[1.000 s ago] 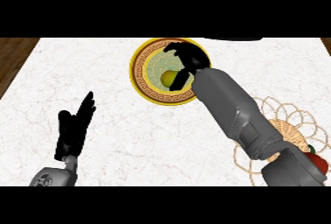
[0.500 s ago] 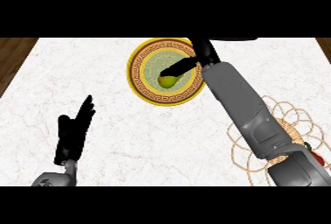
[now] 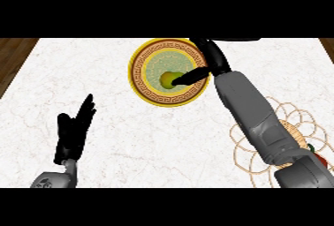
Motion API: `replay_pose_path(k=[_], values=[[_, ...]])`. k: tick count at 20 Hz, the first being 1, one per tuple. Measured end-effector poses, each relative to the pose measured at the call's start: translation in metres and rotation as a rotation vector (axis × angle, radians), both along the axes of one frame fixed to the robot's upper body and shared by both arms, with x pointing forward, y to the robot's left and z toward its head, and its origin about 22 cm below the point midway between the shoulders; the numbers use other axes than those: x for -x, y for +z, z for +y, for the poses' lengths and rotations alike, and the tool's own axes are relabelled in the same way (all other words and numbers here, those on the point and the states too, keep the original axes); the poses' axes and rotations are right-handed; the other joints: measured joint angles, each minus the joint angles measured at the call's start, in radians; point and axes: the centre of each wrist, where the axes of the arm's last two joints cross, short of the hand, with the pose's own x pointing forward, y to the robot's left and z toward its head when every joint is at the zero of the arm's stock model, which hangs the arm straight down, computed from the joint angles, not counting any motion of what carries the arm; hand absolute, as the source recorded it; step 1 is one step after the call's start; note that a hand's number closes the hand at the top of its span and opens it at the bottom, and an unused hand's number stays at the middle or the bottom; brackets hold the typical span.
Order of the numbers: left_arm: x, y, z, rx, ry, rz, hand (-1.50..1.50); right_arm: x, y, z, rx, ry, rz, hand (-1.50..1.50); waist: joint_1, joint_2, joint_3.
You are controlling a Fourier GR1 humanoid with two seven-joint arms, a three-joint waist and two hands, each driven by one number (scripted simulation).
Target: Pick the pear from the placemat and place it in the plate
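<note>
Just left of right robot hand point(image 3: 210, 57), pear point(image 3: 169, 79) lies in plate point(image 3: 142, 86); fingers released, one touching pear. Placing step ending; next, withdraw hand.

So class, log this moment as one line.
pear: in plate | right hand: open, finger at pear | left hand: open, resting | placemat: red fruit on it

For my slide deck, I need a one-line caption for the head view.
Right hand over the gold-rimmed plate, a finger touching the pear lying in it; left hand rests open.
</note>
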Motion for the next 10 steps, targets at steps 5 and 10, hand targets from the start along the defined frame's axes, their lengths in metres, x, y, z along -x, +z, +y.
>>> replay_pose_path(k=[5,10], values=[[0.002,-0.001,-0.001,-0.001,-0.001,0.000,0.00,0.001,-0.005,0.001,-0.002,0.012,-0.020,-1.50,0.001,0.000,0.000],[0.002,0.000,-0.001,0.002,-0.006,0.002,0.00,0.004,-0.013,0.004,0.032,-0.016,-0.014,-1.50,0.003,0.000,0.000]])
